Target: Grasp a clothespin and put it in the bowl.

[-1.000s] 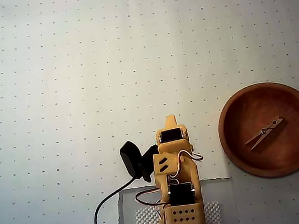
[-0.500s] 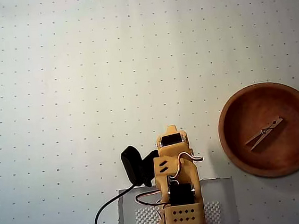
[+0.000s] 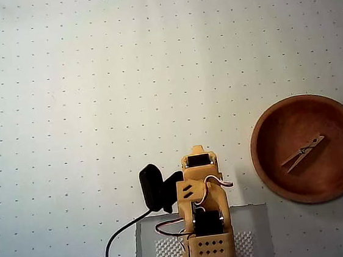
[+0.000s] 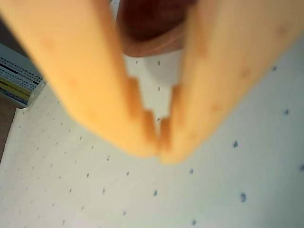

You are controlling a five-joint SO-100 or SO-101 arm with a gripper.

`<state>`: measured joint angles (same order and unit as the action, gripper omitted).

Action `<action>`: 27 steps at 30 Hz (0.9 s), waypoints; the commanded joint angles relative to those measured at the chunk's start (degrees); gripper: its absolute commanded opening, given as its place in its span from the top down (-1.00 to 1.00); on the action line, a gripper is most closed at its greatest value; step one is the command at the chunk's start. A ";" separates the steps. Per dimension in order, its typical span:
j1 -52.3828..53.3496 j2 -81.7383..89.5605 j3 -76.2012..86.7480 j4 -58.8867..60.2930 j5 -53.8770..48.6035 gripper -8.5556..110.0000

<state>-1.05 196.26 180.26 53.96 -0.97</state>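
A light tan wooden clothespin (image 3: 303, 153) lies inside the reddish-brown bowl (image 3: 267, 167) at the right of the overhead view. The yellow arm is folded back over its base at the bottom centre, well left of the bowl, and its gripper (image 3: 196, 150) shows only as a tip there. Seen from the wrist, the gripper (image 4: 159, 142) has its two orange fingertips (image 4: 142, 128) touching, shut on nothing. Part of the bowl (image 4: 152, 45) shows blurred behind the fingers.
A white dotted mat (image 3: 123, 78) covers the table. A black camera with its cable (image 3: 153, 188) sits on the arm's left side. The arm's base stands on a grey plate (image 3: 256, 230). A printed box edge (image 4: 19, 80) shows at the left of the wrist view.
The arm has pulled back toward its base, its tip moving down the overhead view. The clothespin and bowl have not moved.
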 commanded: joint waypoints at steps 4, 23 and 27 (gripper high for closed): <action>0.70 0.70 -1.14 0.09 -0.79 0.91; 0.62 0.70 -1.14 2.02 -1.32 0.91; 0.62 0.70 -1.14 2.02 -1.41 0.91</action>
<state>-1.05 196.26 180.26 55.99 -1.93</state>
